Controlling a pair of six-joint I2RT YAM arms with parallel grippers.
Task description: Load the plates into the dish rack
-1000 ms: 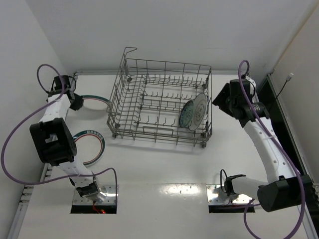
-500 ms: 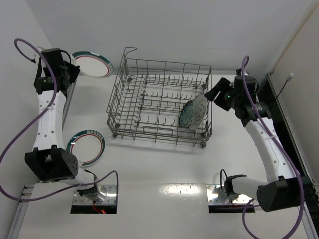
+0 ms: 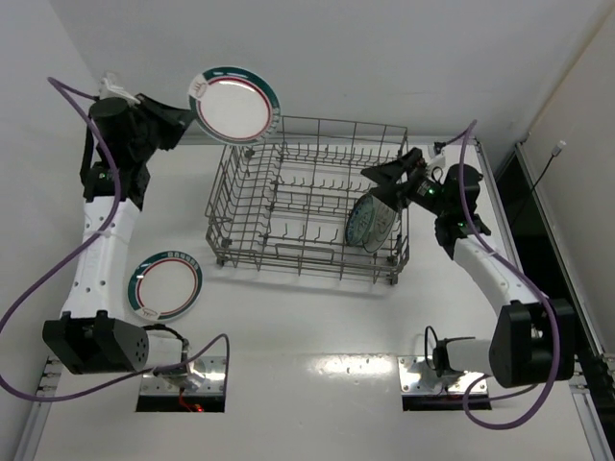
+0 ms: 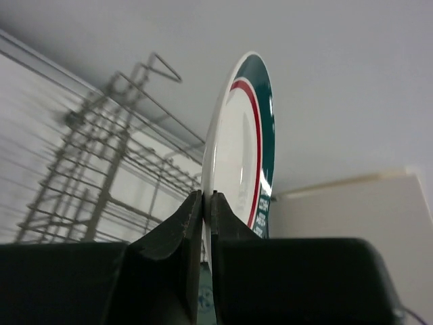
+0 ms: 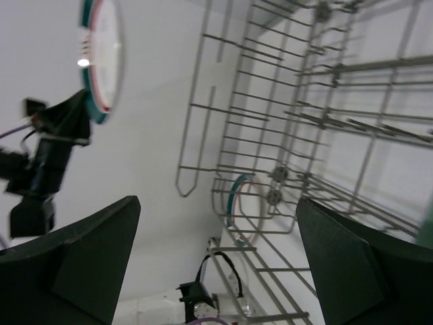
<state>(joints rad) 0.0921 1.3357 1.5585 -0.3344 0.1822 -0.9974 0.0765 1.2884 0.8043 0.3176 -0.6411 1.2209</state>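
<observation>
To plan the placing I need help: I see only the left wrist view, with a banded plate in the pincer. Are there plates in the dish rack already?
Observer: Yes, two stand at the right end of the dish rack: the teal plate and the grey plate.
Operator: Is any plate not yet loaded?
Observer: One banded plate lies flat, left of the rack.
Operator: Where is the right pincer?
Observer: The right pincer is open, above those two plates, well apart from your held plate.
</observation>
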